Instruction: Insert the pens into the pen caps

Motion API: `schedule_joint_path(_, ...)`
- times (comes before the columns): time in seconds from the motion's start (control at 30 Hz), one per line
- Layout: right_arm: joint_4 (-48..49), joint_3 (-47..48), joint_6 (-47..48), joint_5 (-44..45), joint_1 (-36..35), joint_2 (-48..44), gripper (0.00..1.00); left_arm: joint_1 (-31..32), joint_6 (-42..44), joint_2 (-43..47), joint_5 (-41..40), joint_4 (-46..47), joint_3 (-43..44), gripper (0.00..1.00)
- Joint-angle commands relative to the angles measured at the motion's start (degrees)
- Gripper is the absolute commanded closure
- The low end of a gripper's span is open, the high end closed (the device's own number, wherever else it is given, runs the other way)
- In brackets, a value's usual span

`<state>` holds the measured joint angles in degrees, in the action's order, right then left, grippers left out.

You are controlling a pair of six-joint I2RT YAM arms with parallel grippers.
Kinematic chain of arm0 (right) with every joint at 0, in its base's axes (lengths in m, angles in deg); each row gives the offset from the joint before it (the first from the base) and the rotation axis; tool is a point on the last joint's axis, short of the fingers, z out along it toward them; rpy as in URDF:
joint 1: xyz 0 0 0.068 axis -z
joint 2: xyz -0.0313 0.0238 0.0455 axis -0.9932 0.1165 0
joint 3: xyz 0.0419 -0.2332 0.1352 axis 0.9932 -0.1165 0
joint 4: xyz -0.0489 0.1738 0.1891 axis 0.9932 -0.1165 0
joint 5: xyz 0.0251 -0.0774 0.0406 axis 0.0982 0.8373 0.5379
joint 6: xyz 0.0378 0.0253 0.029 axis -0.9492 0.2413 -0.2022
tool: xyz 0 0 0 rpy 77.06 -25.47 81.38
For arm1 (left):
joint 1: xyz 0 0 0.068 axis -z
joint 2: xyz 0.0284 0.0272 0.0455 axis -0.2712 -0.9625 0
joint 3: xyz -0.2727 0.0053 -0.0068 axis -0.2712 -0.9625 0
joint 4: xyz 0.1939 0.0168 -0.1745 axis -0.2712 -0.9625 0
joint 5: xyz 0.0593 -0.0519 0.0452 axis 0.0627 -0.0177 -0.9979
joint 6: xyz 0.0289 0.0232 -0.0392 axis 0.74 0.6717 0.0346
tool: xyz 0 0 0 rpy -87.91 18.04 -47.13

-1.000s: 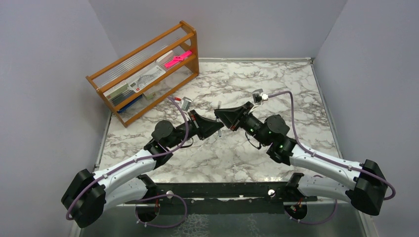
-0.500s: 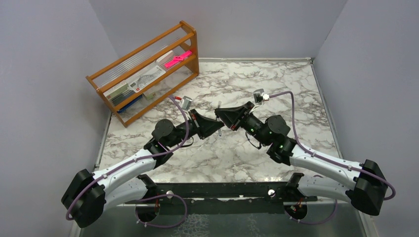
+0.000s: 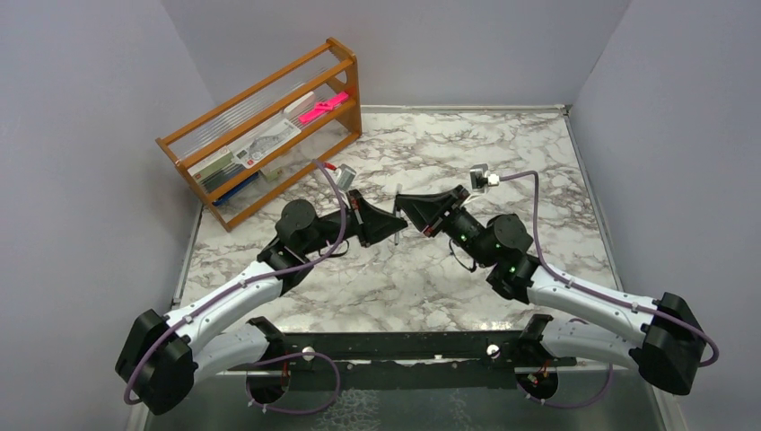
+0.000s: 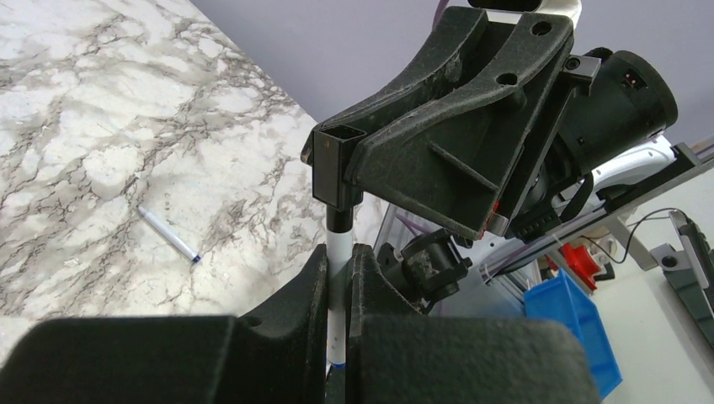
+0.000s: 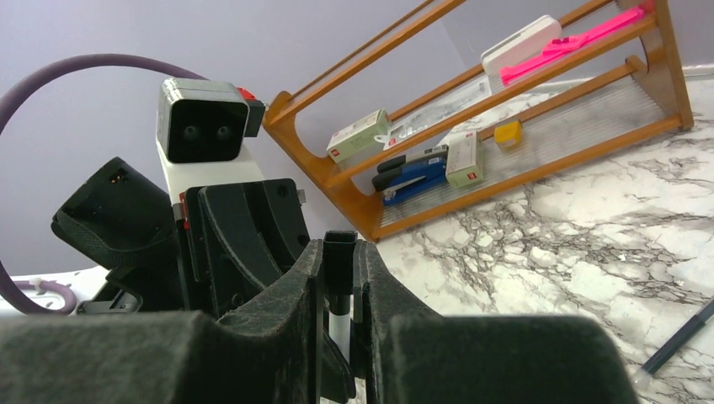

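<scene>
Wooden rack (image 5: 539, 174) with pink object (image 5: 581, 38), blue stapler (image 5: 412, 175), boxes (image 5: 358, 139).

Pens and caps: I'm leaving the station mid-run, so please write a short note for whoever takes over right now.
Left gripper: shut on a white pen.
Right gripper: shut on the black cap, right at that pen's tip.
Done: pen and cap are lined up and meeting. The pen's dark front end shows outside the cap, so it is not fully seated.
Left: push them together, then cap the loose white pen and the dark pen lying on the marble table. No other caps visible.
</scene>
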<state>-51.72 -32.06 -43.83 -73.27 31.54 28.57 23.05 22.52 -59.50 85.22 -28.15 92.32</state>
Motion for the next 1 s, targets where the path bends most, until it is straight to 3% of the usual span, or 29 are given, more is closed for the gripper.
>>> schedule_joint_path(0.0,-10.9,-5.6,-1.4,-8.5,-2.2,0.3,0.99,-5.0,1.2,0.1,-11.8,11.5,8.3,1.0)
schedule_joint_path(0.57,-7.4,-6.5,-2.1,-8.0,-4.4,4.1,0.99,-7.4,2.4,-3.5,-11.9,13.4,17.1,1.0)
schedule_joint_path(0.97,-11.4,1.6,-0.6,-6.3,-4.5,-0.1,0.99,-7.4,5.5,-3.8,3.3,9.3,10.6,1.0)
